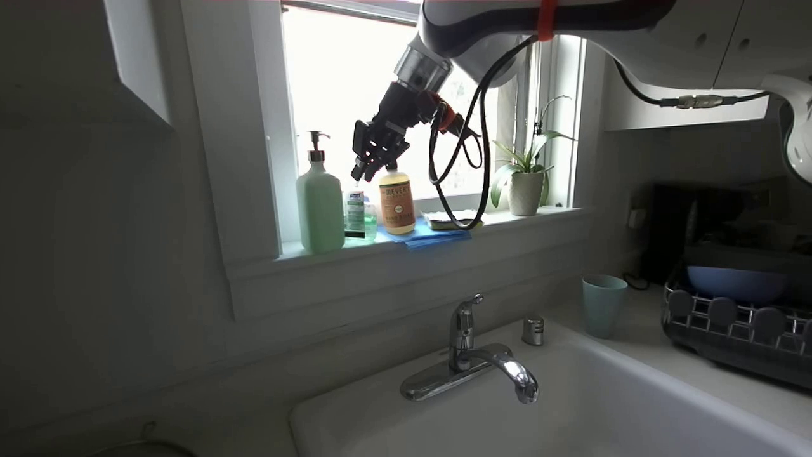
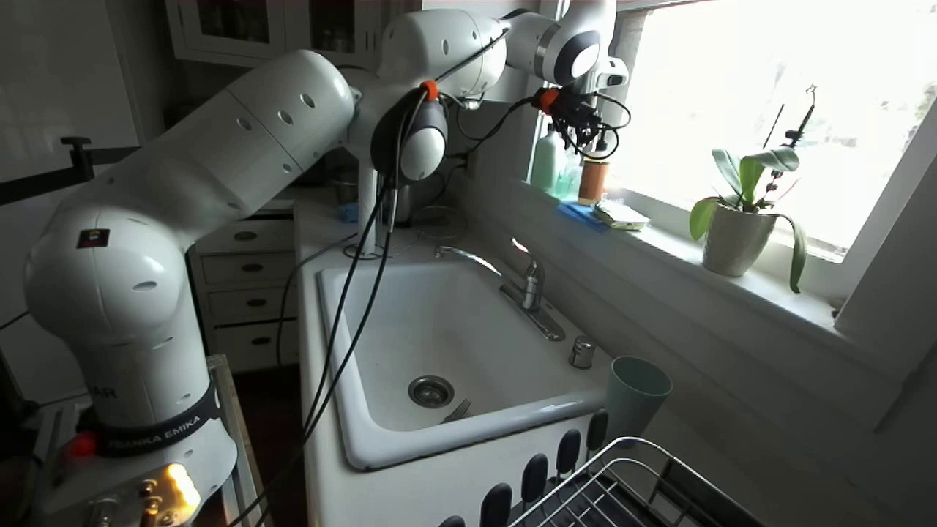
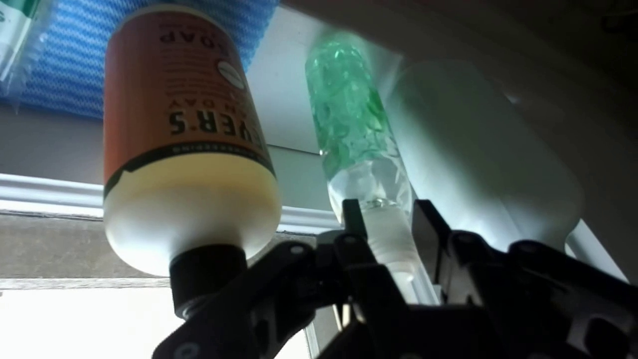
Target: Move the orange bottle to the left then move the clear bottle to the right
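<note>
Slowly, we should lift the transparent green-filled bottle (image 3: 355, 119) upright; the black tool (image 3: 388, 213) grasps it.

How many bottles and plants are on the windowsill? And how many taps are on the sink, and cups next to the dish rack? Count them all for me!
Bottles: 3 (orange bottle, clear bottle, green pump bottle)
Potted plants: 1
Taps: 1
Cups: 1
Total: 6
</note>
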{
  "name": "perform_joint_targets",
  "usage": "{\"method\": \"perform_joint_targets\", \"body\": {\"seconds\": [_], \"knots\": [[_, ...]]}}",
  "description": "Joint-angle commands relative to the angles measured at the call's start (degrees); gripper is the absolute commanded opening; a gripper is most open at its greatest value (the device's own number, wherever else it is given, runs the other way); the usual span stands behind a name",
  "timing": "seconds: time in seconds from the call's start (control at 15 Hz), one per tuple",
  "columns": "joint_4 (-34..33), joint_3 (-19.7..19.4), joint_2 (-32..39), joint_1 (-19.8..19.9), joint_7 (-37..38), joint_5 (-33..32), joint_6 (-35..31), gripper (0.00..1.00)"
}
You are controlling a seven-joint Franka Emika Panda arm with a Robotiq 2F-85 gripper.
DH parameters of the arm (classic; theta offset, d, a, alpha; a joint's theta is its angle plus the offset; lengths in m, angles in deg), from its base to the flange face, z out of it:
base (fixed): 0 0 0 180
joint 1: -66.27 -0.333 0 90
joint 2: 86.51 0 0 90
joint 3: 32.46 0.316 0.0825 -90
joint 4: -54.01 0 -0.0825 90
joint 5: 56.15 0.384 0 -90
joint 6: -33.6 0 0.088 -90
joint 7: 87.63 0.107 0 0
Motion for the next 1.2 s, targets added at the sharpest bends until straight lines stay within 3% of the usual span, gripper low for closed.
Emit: {"method": "perform_joint_targets", "body": {"seconds": [0.0,0.47,1.13], "knots": [[1.67,1.35,-1.33,1.07,-2.01,1.27,1.07,0.08],[2.42,0.89,-4.24,1.46,-1.49,0.79,2.53,0.08],[3.38,0.58,-8.62,3.84,-0.80,0.72,16.31,0.08]]}}
